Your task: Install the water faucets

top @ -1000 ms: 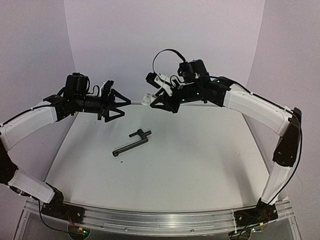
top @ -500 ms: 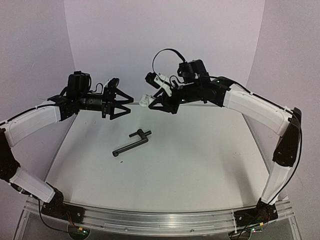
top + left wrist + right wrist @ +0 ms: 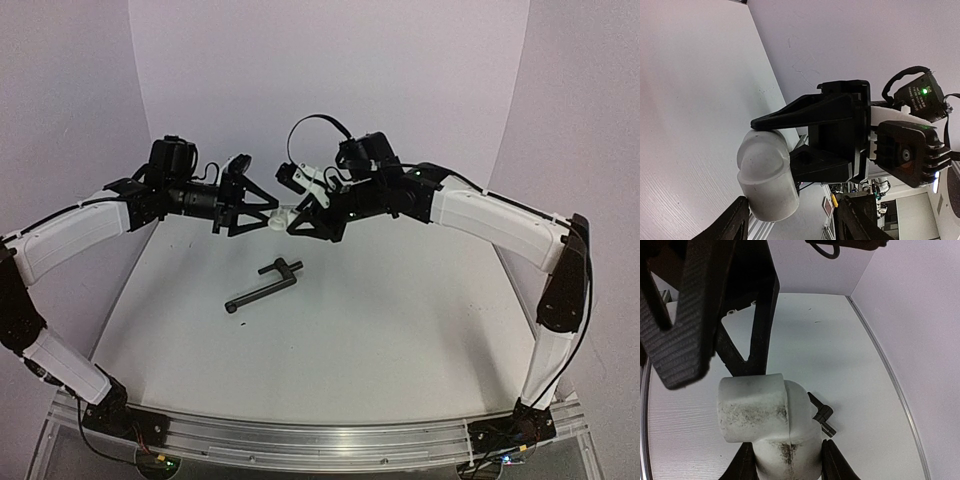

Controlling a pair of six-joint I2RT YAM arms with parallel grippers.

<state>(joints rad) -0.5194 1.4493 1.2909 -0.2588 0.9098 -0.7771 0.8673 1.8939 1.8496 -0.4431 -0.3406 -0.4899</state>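
A white plastic elbow fitting point(image 3: 281, 218) hangs in the air above the back of the table, with my right gripper point(image 3: 293, 222) shut on one leg of it point(image 3: 771, 427). My left gripper point(image 3: 270, 208) faces it from the left. Its jaws are open and straddle the fitting's free end point(image 3: 765, 175): one fingertip point(image 3: 735, 220) sits close to it and the other stands well apart. The slim black pipe point(image 3: 262, 285) with its bent crank end lies loose on the table below, and its end point(image 3: 821, 415) shows behind the fitting in the right wrist view.
The white table point(image 3: 400, 330) has a raised rim along its sides and a metal rail point(image 3: 300, 440) at the near edge. Purple walls close in the back and both sides.
Both arms have moved toward each other. The left gripper has travelled right and narrowed its jaws around the fitting's free end. The right gripper carried the fitting left. The pipe has not moved.
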